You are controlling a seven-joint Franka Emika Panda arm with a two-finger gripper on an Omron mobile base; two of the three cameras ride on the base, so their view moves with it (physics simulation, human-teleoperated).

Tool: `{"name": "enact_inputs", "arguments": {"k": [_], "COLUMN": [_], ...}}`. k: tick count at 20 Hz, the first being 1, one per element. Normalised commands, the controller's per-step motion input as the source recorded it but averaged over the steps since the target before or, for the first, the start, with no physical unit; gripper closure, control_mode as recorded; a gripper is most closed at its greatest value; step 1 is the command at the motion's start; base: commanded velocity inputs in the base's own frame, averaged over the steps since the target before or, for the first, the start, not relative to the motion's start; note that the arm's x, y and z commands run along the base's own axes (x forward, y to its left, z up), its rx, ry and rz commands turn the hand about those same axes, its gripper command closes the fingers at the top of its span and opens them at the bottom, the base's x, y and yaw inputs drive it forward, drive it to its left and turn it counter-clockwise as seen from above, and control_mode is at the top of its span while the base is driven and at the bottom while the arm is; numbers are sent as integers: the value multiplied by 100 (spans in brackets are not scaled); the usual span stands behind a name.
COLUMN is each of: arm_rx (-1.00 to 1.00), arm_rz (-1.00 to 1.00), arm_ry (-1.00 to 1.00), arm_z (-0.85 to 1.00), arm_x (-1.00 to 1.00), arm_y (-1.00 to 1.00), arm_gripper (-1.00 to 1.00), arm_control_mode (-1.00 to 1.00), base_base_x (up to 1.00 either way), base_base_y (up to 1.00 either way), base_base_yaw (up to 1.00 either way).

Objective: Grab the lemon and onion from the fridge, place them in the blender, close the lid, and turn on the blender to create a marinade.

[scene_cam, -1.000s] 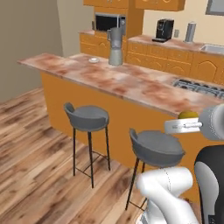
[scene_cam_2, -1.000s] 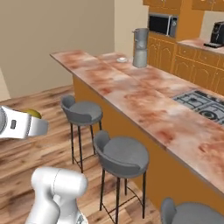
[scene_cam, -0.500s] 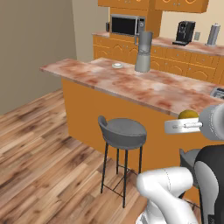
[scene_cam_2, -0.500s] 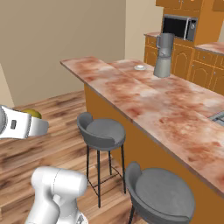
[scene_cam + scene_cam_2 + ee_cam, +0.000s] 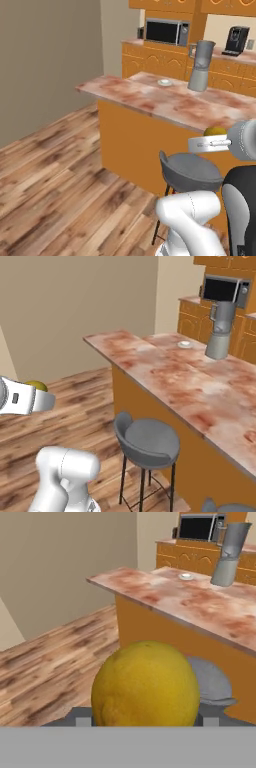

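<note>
The lemon point(image 5: 145, 684), a dull yellow ball, sits between my gripper's point(image 5: 146, 722) two dark fingertips point(image 5: 82, 721), which are shut on it. In the base views the lemon point(image 5: 215, 131) point(image 5: 36, 386) peeks over the white hand, held in the air well short of the island. The blender point(image 5: 201, 66) point(image 5: 220, 331) point(image 5: 229, 556) stands upright on the far side of the island counter, its jar mouth uncovered. The lid point(image 5: 164, 82) point(image 5: 185, 344) point(image 5: 186, 576) lies flat on the counter beside it. The onion and the fridge are out of view.
A marbled island counter point(image 5: 150, 97) with orange sides runs ahead. Grey bar stools point(image 5: 190, 170) point(image 5: 147, 438) stand along its near side, close to the arm. A microwave point(image 5: 166, 31) and a coffee machine point(image 5: 235, 40) sit on the back counter. Wood floor and a beige wall lie left.
The whole picture has shifted: the base has moved along the island, so its end, the blender and the lid now sit further right and closer. The lemon stays in the gripper.
</note>
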Motion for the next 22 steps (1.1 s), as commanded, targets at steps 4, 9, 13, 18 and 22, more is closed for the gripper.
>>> {"name": "enact_inputs", "arguments": {"k": [4, 9, 13, 18, 22], "arm_rx": [0, 0, 0, 0, 0], "arm_rz": [0, 0, 0, 0, 0], "arm_ry": [0, 0, 0, 0, 0], "arm_z": [0, 0, 0, 0, 0], "arm_x": [0, 0, 0, 0, 0], "arm_y": [0, 0, 0, 0, 0], "arm_gripper": [100, 100, 100, 100, 100], "arm_control_mode": [100, 100, 100, 100, 100], "base_base_x": [100, 100, 100, 100, 100], "base_base_y": [100, 100, 100, 100, 100], "base_base_yaw": [0, 0, 0, 0, -4]}}
